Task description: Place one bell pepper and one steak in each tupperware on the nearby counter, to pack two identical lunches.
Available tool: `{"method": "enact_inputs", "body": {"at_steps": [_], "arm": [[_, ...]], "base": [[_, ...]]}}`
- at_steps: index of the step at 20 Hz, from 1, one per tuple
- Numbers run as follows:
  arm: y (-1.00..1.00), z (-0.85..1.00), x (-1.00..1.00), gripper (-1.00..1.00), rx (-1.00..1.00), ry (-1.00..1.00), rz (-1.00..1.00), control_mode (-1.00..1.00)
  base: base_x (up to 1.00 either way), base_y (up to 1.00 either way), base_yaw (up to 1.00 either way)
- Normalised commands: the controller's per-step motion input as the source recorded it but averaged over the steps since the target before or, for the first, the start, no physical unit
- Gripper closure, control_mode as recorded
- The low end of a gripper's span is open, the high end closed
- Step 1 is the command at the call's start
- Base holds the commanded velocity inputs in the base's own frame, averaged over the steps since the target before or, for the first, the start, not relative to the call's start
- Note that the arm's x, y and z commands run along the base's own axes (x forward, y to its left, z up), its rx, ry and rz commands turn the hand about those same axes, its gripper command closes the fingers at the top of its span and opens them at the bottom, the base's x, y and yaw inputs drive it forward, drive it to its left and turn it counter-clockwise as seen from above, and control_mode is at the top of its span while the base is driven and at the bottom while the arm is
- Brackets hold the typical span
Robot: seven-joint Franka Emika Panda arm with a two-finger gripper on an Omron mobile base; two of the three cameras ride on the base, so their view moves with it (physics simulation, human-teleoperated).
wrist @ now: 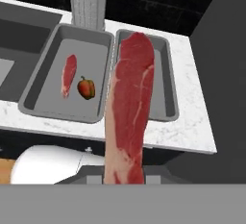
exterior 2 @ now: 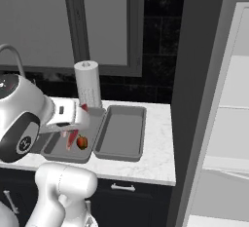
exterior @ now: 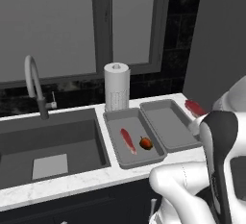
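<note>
The pincer [wrist: 124, 179] is pressed together on the lower end of a long raw red steak with a pale fat edge [wrist: 130, 103], which rises up the centre of the hand view, above the counter and in front of the two containers. In the left base view the same held steak [exterior: 194, 106] shows at the right edge, beside the white arm. Behind it in the hand view, right of centre, lies an empty grey rectangular tupperware tray [wrist: 166, 86], partly covered by the held meat. Just beside that tray, at centre left, a second grey rectangular tupperware tray [wrist: 48, 86] holds a smaller red steak strip [wrist: 68, 74] and a small red-orange bell pepper [wrist: 86, 88], near each other but apart. Both trays rest side by side on the white marbled stone counter [wrist: 192, 127], over black cabinets. A white cylindrical paper towel roll [exterior: 116, 86] stands upright behind the left tray, against the dark backsplash. The sunken dark sink [exterior: 53, 143] occupies the left of the left base view, with a curved grey faucet [exterior: 33, 83] behind it below the window.
</note>
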Motion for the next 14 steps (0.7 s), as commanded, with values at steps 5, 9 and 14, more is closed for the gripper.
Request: {"method": "enact_inputs", "body": {"at_steps": [5,9,14], "arm": [[-0.38,-0.27,0.74,1.00,0.00,0.01,0.00,-1.00],[-0.02,-0.66,0.48,1.00,-0.05,0.00,0.00,-1.00],[0.00,-0.79,0.41,1.00,-0.08,0.00,0.00,-1.00]], "base": [[0.00,0.00,0.00],[0.00,0.00,0.00],[0.00,0.00,0.00]]}}
